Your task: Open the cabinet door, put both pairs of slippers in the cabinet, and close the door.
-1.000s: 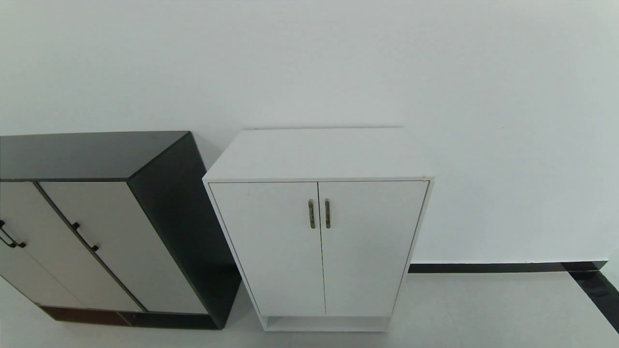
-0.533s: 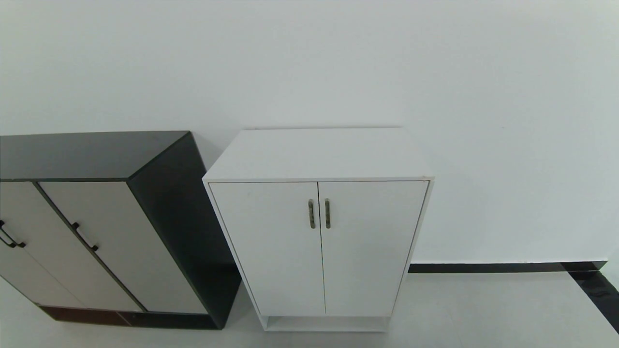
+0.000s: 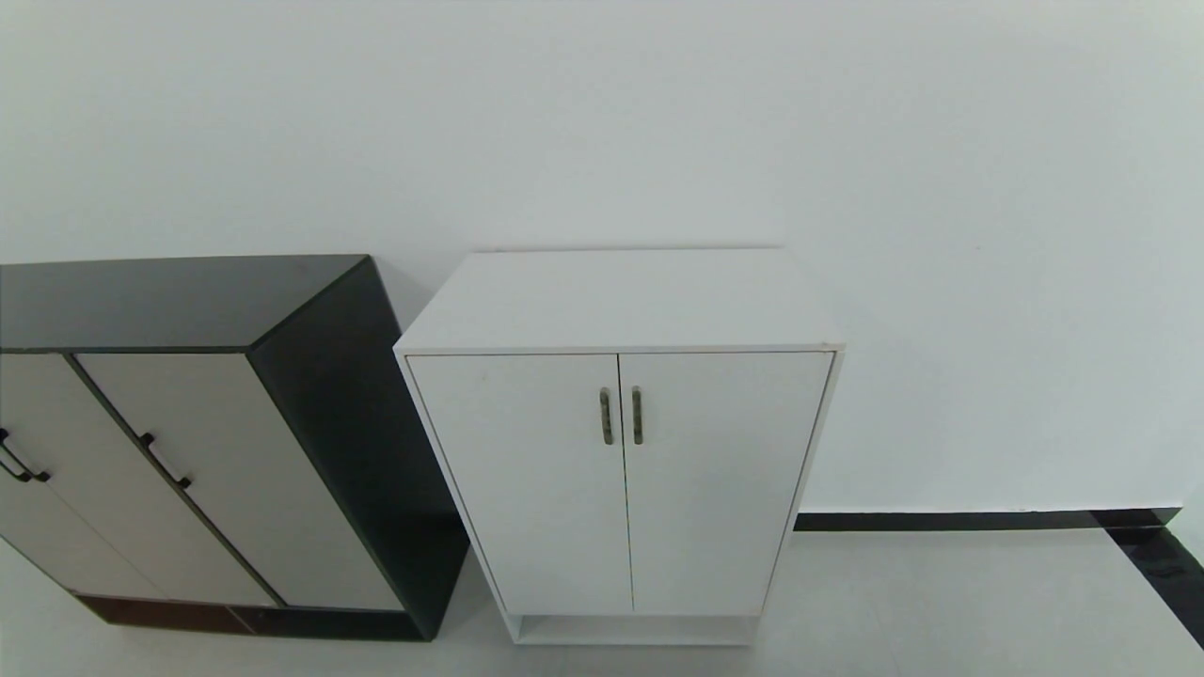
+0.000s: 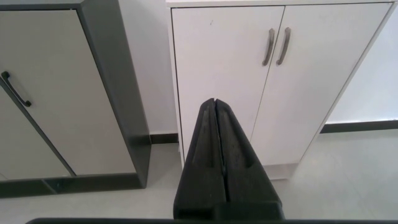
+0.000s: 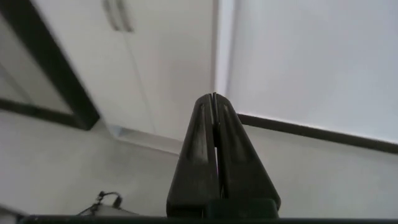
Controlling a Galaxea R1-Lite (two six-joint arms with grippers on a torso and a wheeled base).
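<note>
My left gripper (image 4: 215,102) & right gripper (image 5: 214,98) both pressed closed, empty, facing white cabinet (image 3: 621,301) w/ doors shut.

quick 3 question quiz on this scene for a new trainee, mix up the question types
1. True or false: both doors of the white cabinet are shut.
2. Multiple choice: where does the dark cabinet stand relative to the white cabinet? A) on the robot's left of it, B) on the robot's right of it, C) on top of it.
3. Fill in the blank: the fingers of the left gripper and the right gripper are both ____ (open or shut), holding nothing.

Key: 1 true; 2 A; 3 shut.
</note>
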